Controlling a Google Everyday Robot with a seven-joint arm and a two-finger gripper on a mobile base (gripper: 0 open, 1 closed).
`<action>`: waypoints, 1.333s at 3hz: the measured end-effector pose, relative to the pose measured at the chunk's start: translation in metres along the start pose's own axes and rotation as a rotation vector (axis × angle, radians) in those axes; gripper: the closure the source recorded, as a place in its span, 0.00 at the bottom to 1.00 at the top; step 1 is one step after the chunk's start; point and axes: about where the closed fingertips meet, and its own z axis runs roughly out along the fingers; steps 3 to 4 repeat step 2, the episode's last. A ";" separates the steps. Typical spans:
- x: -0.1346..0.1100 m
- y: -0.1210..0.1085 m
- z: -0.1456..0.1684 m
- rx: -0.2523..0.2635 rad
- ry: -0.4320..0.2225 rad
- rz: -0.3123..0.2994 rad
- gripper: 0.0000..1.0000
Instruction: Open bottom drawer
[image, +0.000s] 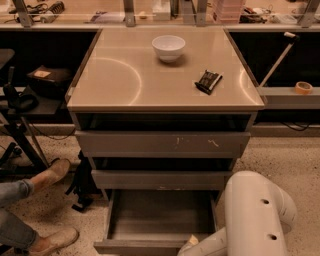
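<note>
While arm (255, 215) is curving in from lower right, gripper (192, 242) is sitting at right end of bottom drawer (145, 247) front; grip state cannot tell. Drawer is standing pulled out toward camera, front running left-right, mostly left of gripper.

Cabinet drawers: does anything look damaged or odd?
The tall grey top drawer front has pale scratch marks right of centre. The slim grey bottom drawer is pulled out, the gripper at its front edge.
</note>
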 end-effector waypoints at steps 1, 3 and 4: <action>0.000 0.000 0.000 0.000 0.000 0.000 0.00; 0.000 0.000 0.000 0.000 0.000 0.000 0.00; 0.000 0.000 0.000 0.000 0.000 0.000 0.00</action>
